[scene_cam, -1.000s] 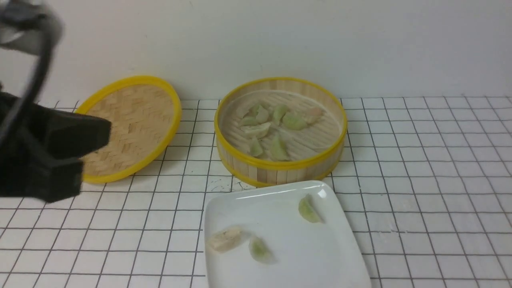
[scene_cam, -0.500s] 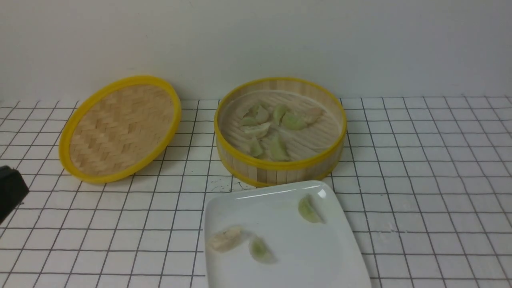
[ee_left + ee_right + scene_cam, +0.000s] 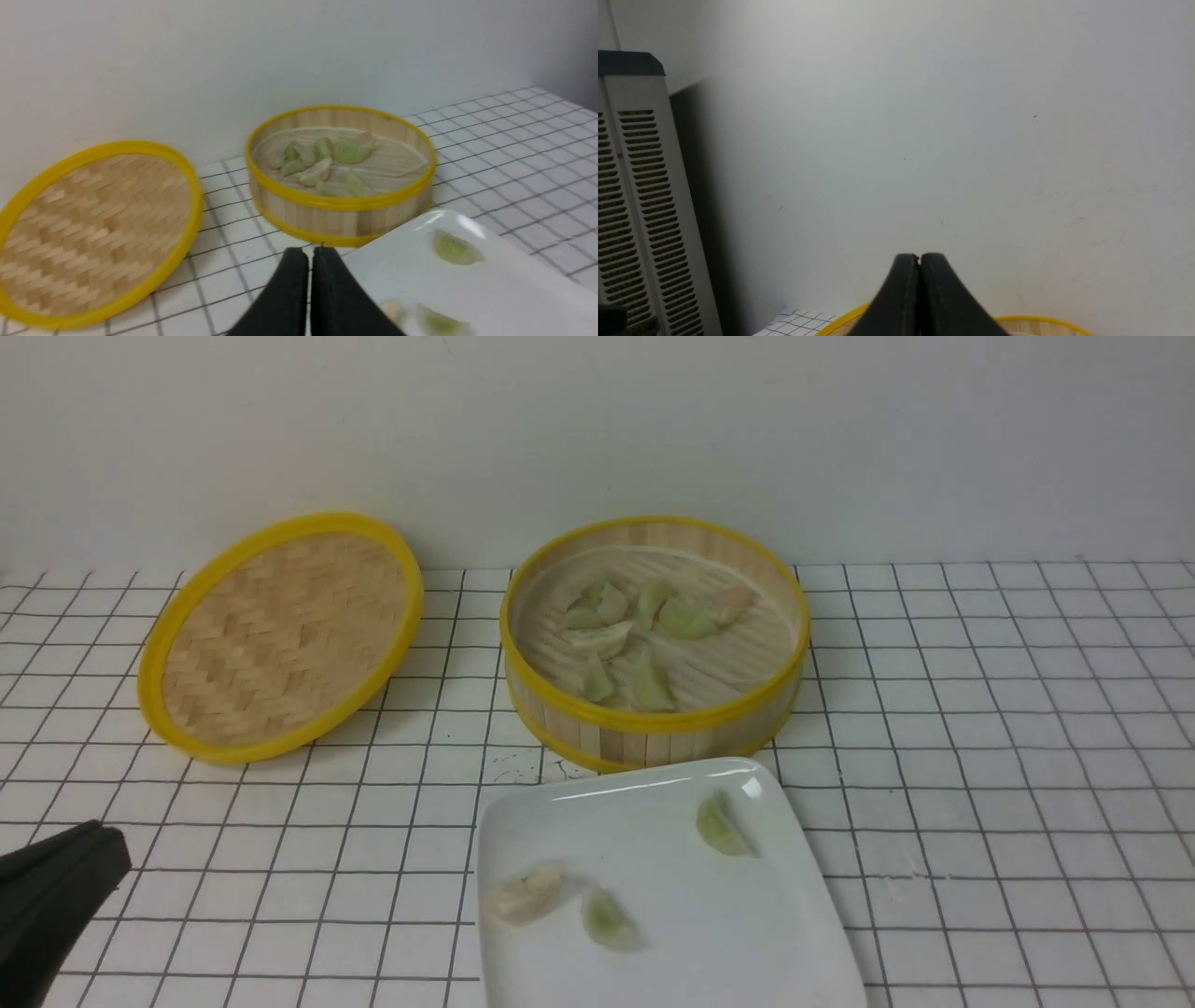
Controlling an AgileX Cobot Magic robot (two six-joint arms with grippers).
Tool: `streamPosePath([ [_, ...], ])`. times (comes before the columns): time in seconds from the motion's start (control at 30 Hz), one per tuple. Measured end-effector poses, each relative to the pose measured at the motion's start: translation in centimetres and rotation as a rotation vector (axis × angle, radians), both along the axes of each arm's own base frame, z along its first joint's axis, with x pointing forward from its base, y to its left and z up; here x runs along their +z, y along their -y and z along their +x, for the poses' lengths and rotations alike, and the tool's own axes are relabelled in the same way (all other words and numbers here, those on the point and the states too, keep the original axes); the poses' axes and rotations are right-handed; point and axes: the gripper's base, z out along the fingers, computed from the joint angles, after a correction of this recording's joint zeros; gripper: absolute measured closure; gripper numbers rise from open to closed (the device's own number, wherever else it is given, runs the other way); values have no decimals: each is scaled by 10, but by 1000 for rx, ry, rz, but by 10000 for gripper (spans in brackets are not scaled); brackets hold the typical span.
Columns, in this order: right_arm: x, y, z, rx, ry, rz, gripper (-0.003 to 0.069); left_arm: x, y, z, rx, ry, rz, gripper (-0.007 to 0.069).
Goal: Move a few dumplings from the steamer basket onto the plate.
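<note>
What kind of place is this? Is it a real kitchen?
Probably a robot's practice spot, not a real kitchen: there's a bare wall, a grid-lined tabletop, and two robot grippers, left and right, near toy-like dumplings.

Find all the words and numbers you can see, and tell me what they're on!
There are none that I can read.
Black squiggly marks on the white tabletop with dark grid lines, between the round bamboo basket with yellow rims and the white square plate: too small to tell whether they are writing.
</note>
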Motion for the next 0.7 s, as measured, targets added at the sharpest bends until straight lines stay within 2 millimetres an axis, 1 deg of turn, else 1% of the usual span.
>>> streamPosePath([
  [0.1, 0, 0, 0, 0, 0, 0, 673, -38, -9, 0, 121, 10, -2, 631],
  [0.13, 0, 0, 0, 0, 0, 0, 673, -37, -9, 0, 130, 21, -6, 631],
  [0.17, 0, 0, 0, 0, 0, 0, 673, -58, -13, -1, 186, 24, -6, 631],
  [0.2, 0, 0, 0, 0, 0, 0, 673, -73, -16, -2, 228, 19, -6, 631],
  [0.23, 0, 0, 0, 0, 0, 0, 673, -82, -18, -3, 257, 12, -9, 631],
  [0.33, 0, 0, 0, 0, 0, 0, 673, -92, -21, -7, 298, 4, -5, 631],
  [0.5, 0, 0, 0, 0, 0, 0, 673, -100, -21, -10, 290, -66, 56, 631],
  [0.7, 0, 0, 0, 0, 0, 0, 673, -107, -20, -12, 281, -134, 75, 631],
])
